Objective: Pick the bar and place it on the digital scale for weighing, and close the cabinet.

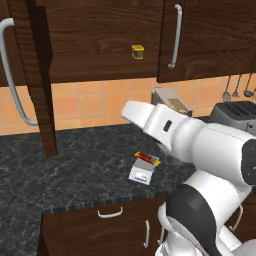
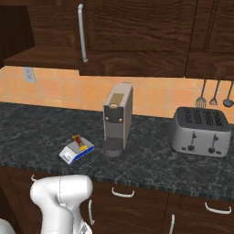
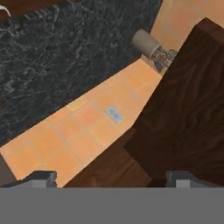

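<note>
The bar (image 1: 146,158) (image 2: 80,143), red-brown with yellow ends, lies on top of the digital scale (image 1: 141,172) (image 2: 73,154) on the dark counter. The cabinet (image 1: 100,45) hangs above; its left door (image 1: 40,75) stands open, swung out toward me, and its right door (image 1: 210,35) is shut. In the hand view my gripper (image 3: 112,178) is open, fingertips (image 3: 41,177) wide apart with nothing between them. It faces the cabinet's dark wood (image 3: 188,109) and the orange tiled wall with an outlet (image 3: 113,114). My white arm (image 1: 190,140) reaches over the counter right of the scale.
A small yellow jar (image 1: 137,51) sits inside the open cabinet. A grey coffee machine (image 2: 118,119) (image 1: 172,102) stands right of the scale, a toaster (image 2: 201,131) (image 1: 235,112) further right. Utensils (image 2: 215,96) hang on the wall. Low cabinets (image 1: 110,225) run under the counter's front edge.
</note>
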{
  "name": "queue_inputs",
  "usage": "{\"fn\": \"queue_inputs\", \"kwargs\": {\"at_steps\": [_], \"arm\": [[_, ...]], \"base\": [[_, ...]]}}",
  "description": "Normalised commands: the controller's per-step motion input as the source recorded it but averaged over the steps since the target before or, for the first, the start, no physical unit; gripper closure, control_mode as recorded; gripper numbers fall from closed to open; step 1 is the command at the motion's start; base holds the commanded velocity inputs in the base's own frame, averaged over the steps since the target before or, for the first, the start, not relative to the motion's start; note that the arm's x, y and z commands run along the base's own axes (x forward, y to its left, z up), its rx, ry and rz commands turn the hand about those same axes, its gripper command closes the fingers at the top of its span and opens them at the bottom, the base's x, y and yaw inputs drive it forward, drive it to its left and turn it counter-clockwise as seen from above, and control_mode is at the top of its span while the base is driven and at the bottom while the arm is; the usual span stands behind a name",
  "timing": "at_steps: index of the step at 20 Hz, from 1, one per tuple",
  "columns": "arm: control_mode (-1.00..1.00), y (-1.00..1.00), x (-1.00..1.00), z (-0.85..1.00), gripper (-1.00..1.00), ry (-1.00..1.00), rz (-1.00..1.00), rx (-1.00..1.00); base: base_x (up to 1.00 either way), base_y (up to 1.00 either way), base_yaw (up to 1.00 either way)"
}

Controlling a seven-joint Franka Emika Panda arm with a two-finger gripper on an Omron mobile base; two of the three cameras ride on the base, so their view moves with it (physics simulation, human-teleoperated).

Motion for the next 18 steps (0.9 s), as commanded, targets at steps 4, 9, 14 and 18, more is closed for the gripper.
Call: {"fn": "queue_inputs", "kwargs": {"at_steps": [4,9,14,18], "arm": [[-1.00,0.71,-0.66,-0.22,-1.00,-0.55,0.13,-0.11],[-1.00,0.64,-0.78,0.25,-1.00,-0.16,-0.01,-0.19],[-1.00,0.96,-0.05,0.00,-1.00,-0.02,-0.17,-0.32],[-1.00,0.89,0.01,0.00,-1.00,-0.05,-0.28,-0.25]], "base": [[0.00,0.00,0.00],[0.00,0.00,0.00],[0.00,0.00,0.00],[0.00,0.00,0.00]]}}
